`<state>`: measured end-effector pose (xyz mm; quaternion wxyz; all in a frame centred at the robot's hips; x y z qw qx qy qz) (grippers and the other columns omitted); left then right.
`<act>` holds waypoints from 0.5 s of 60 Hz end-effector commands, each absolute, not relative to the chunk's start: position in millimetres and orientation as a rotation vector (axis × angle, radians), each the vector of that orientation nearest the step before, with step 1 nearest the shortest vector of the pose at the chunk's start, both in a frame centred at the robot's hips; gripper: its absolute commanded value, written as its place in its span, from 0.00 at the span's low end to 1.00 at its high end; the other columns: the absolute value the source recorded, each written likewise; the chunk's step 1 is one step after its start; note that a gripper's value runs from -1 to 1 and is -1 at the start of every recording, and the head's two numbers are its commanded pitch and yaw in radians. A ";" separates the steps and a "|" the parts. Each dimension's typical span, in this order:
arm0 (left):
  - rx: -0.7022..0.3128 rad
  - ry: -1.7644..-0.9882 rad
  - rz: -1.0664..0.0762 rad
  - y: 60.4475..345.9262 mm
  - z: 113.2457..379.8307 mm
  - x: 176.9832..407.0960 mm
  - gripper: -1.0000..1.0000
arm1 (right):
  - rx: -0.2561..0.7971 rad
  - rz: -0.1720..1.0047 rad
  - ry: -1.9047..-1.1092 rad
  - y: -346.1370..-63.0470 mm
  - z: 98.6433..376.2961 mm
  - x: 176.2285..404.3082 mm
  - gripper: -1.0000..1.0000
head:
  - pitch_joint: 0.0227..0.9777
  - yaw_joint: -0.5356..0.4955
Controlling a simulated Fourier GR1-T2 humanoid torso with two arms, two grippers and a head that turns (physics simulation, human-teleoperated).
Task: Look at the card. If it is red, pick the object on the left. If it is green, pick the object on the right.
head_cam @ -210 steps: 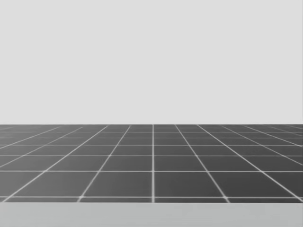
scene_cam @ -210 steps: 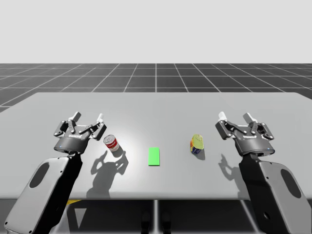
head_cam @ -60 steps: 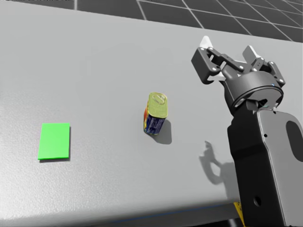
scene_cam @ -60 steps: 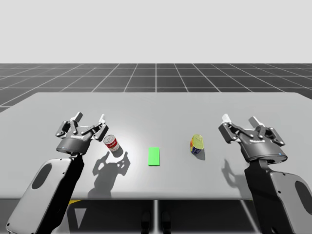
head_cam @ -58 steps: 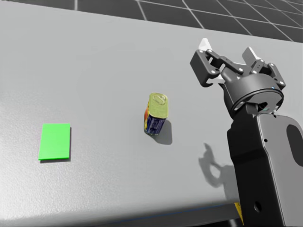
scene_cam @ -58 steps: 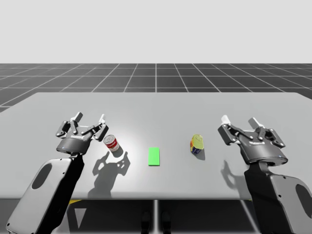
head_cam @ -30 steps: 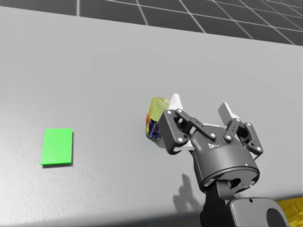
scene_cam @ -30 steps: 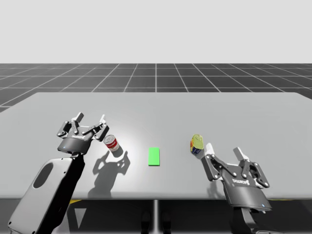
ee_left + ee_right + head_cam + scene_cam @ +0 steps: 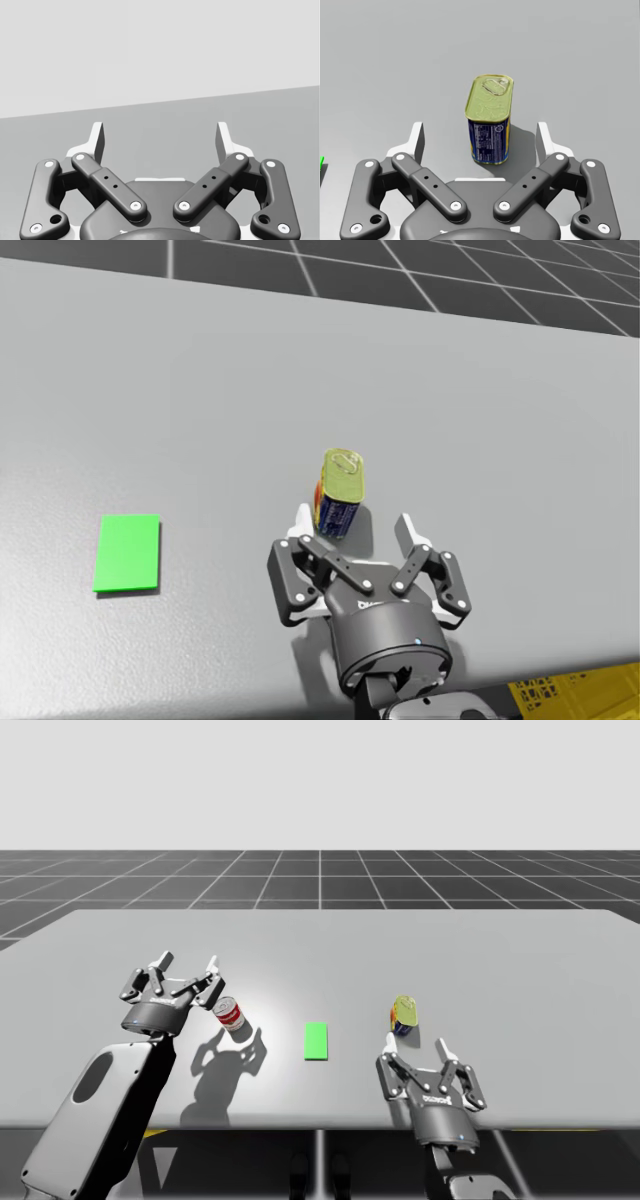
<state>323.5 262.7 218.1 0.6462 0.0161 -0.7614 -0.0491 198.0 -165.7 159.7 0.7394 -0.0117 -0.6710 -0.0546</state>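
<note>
Green card [image 9: 317,1041] lying on the table [image 9: 500,950], my right jaws hovering wide apart just short of the yellow tin [image 9: 489,120], my left jaws gaping beside the red can [image 9: 230,1015].

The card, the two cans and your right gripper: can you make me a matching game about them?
Things:
1. card
2. round can
3. boxy can
4. right gripper

Clues:
A. open, holding nothing
B. red and white, close beside my left gripper
C. green, lying flat
D. yellow top, blue sides

Pairs: 1-C, 2-B, 3-D, 4-A.
</note>
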 end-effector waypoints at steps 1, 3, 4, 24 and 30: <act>0.040 -1.731 -0.111 263.3 217.5 324.5 0.00 | -0.081 -0.109 -1.449 -160.3 144.4 214.8 0.00 | 0.82 0.23; 0.040 -1.731 -0.110 263.4 217.4 324.4 0.00 | -0.092 -0.110 -1.439 -160.8 142.4 219.0 0.00 | 0.82 0.23; 0.040 -1.731 -0.109 263.4 217.4 324.4 0.00 | -0.097 -0.110 -1.436 -160.9 141.8 220.3 0.00 | 0.82 0.23; 0.039 -1.728 -0.105 265.1 217.2 325.2 0.00 | -0.165 -0.101 -1.371 -167.1 133.0 260.7 0.00 | 0.80 0.23; 0.038 -1.727 -0.104 265.3 217.0 325.4 0.00 | -0.156 -0.089 -1.346 -166.6 130.9 271.1 0.00 | 0.80 0.23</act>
